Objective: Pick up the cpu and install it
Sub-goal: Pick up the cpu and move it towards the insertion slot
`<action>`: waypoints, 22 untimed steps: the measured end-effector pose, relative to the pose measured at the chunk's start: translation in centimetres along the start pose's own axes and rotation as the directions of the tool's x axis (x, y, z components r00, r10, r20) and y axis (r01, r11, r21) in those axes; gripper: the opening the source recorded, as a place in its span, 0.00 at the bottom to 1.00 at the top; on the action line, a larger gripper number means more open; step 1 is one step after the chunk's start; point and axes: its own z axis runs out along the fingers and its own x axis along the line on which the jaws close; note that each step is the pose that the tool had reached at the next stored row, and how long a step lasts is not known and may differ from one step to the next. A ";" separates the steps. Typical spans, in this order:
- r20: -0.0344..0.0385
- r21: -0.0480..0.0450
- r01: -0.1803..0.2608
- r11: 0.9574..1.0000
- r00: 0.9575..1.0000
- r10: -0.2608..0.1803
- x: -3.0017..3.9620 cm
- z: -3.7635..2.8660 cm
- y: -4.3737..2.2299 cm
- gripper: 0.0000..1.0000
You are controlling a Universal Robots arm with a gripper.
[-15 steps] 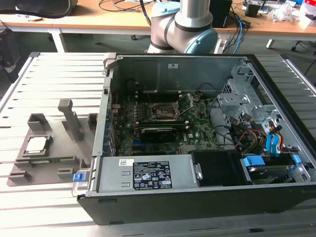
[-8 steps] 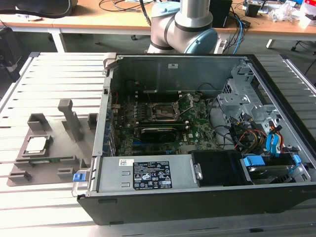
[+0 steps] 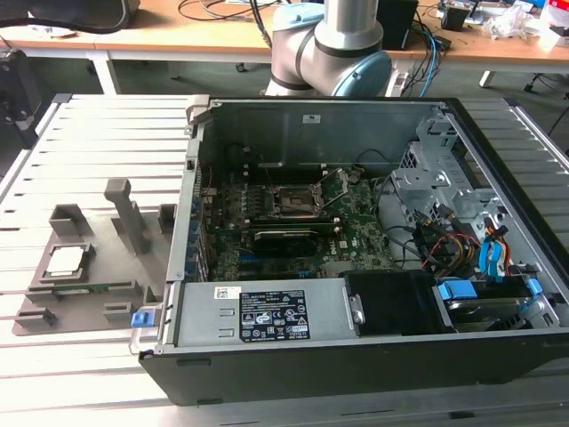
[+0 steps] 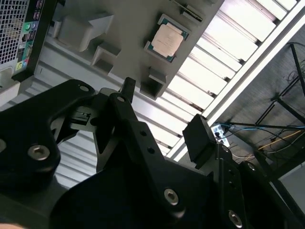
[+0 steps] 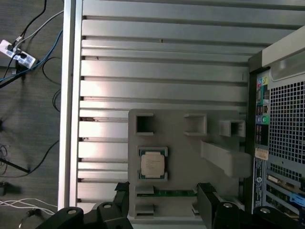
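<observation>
One small square cpu point(image 3: 67, 260), silvery-grey metal on top with a pale edge, sits flat in a recess of the grey plastic holder plate point(image 3: 96, 267). The plate lies on the slatted aluminium table point(image 3: 107, 133), just beside the outer wall of the open black computer case point(image 3: 356, 356), on the exterior view's left. A tall grey upright block point(image 3: 120, 205) stands on the same plate, near the chip but not touching it.

Over in the case, the black square socket frame point(image 3: 283, 203) lies on the green motherboard point(image 3: 356, 222), well apart from the cpu, with the case wall between the two. The chip is out on its holder, not in the socket. Behind the case's far wall rises the grey-and-blue robot arm point(image 3: 329, 44).

Now the wrist cameras. In both wrist views the black pincer point(image 5: 164, 194) point(image 4: 163, 114) is spread wide and holds nothing; holder and table slats show through the gap between its fingers point(image 5: 207, 198) point(image 4: 198, 138). The cpu point(image 5: 152, 164) point(image 4: 167, 39) lies face up in its recess, well away from the fingertips, no contact at all. In the first wrist view a thin green circuit strip point(image 5: 174, 192) lies in a slot of the holder plate point(image 5: 186, 157), between the chip and the pincer, and the perforated rear panel of the case point(image 5: 286, 124) stands just beside the plate.
</observation>
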 end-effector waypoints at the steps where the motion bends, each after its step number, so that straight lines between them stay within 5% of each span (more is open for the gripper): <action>1: 0.000 0.000 0.000 1.000 1.000 0.000 0.00 0.08 0.00 0.68; 22: 0.000 0.000 0.000 1.000 1.000 0.000 0.05 1.75 -0.01 0.68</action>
